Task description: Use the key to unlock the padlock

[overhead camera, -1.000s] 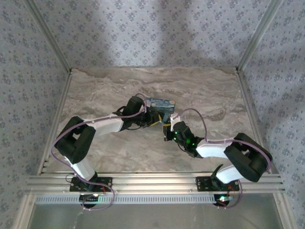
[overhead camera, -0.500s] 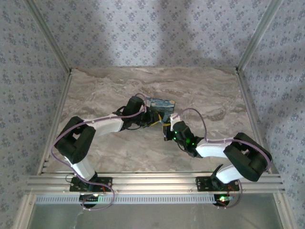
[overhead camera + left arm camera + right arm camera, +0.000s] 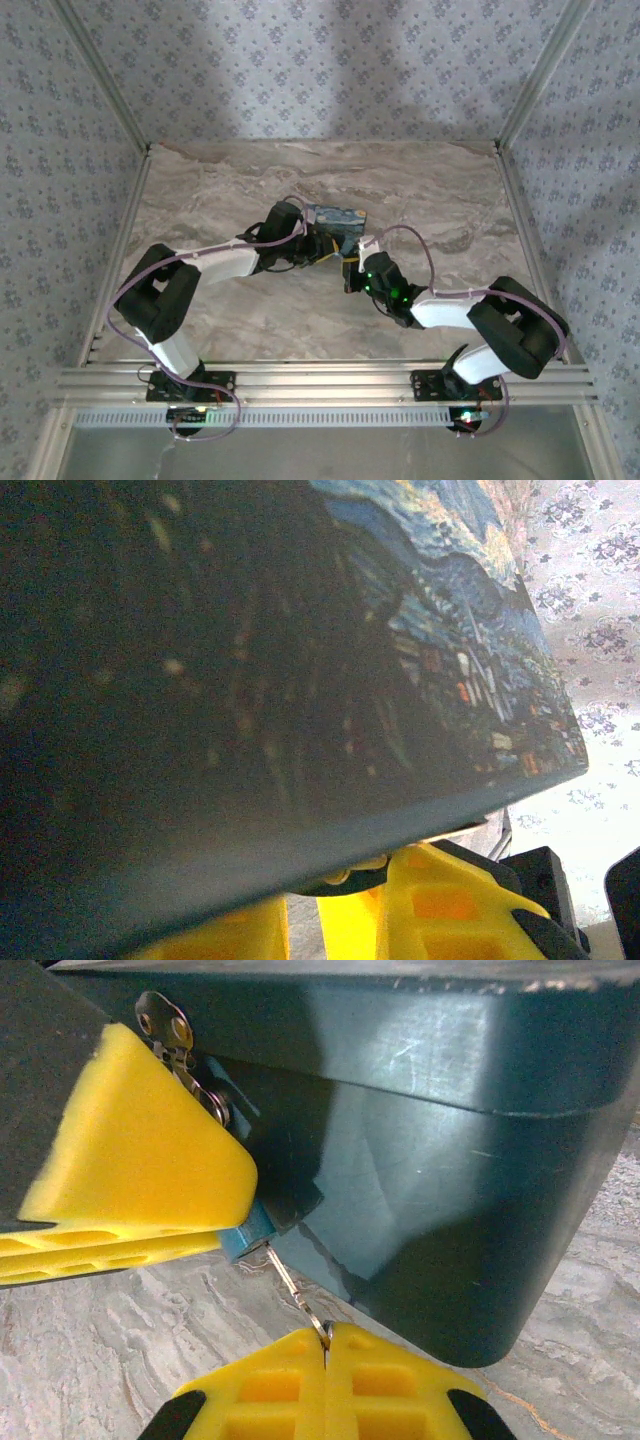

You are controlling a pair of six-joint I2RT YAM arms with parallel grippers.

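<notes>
- Finds the padlock at the front of the box, below the hasp, peeking out from behind a finger of the left gripper.
- Pinches the key at its tail end with the right gripper, pads pressed together, with the thin shaft slanting up and left to the padlock's underside.
- Shows one left finger flat against the padlock and hides the other, so cannot tell whether clamped on it or merely bracing it.
- Looks, by judgement, like the turning step, with the key seemingly seated already.
- To do it well: roll the right wrist about the key's own line, with no sideways pull, lest the shaft bend or lever out of the keyhole.
- Keep the pinch firm, since so little metal sits between the pads and could twist free under load.
- Steady the padlock with the left, so its body does not spin along with the key.
- Ease off once the shackle springs. No clear sight of the shackle here.
- Against a second ago, from the top view: same place for the box and the left arm, right wrist a shade nearer the box, otherwise much alike.
</notes>
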